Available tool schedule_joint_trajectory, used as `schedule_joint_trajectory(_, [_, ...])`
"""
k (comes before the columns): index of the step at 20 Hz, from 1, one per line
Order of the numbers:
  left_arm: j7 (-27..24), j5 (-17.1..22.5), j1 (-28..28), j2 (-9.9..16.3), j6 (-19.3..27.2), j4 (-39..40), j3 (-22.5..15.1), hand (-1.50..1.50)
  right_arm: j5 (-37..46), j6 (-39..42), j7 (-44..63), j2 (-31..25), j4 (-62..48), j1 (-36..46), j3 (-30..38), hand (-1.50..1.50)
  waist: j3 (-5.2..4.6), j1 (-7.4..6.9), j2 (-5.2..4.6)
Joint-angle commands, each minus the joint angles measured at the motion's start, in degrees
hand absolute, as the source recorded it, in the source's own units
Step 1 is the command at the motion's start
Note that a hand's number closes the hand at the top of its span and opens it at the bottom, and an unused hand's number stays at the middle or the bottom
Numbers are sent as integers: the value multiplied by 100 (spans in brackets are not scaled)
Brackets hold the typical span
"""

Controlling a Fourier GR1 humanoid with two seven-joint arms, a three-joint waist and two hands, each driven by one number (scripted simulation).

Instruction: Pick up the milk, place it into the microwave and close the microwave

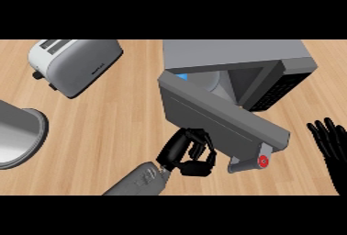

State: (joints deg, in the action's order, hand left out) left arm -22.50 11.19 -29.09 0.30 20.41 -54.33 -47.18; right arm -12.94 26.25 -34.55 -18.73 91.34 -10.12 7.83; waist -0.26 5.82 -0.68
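From the head view, a pale wooden counter [102, 119] fills the scene. A grey microwave [271, 55] stands at the far right, its body turned at an angle, with a dark control panel [281, 89] on its right front. Its door [217, 117] is swung partly across the opening, running as a long grey slab from the far left down toward the near right, with a handle [252, 163] at its near end that carries a small red mark. Through the gap behind the door a bit of blue and white shows inside the cavity; this looks like the milk [181, 77], though so little of it is visible that I cannot be sure. The left hand [188, 153] comes up from the lower edge on a grey forearm and sits against the near face of the door, its fingers curled in toward the palm with nothing visible between them. The right hand [331, 144] shows at the right edge, fingers straight and spread, pointing away, apart from the microwave. At the far left a white and grey toaster [75, 64] lies on the counter at an angle. At the left edge, nearer, part of a round grey metal vessel [17, 135] is cut off by the frame.
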Motion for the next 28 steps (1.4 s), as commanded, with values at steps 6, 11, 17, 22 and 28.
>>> schedule_joint_trajectory(6, [-333,1323,-727,-28,639,201,-498,150,-553,327,733,-183,893,106,-191,-150,-18,330,-82])
schedule_joint_trajectory(11, [-506,1906,-940,-28,1243,77,-449,150,-726,462,947,-453,1132,138,-94,-150,-19,516,-99])
schedule_joint_trajectory(17, [-502,2484,-1459,-30,1900,274,-101,150,-875,526,1113,-796,1238,449,152,-150,-16,684,-166])
schedule_joint_trajectory(22, [-403,2899,-1802,-30,2255,510,-93,-150,-1091,554,1198,-872,1194,584,258,-150,-2,881,-231])
schedule_joint_trajectory(28, [-348,3255,-1974,-28,2652,695,61,-150,-110,87,996,-1610,1523,1216,1017,150,-14,959,-255])
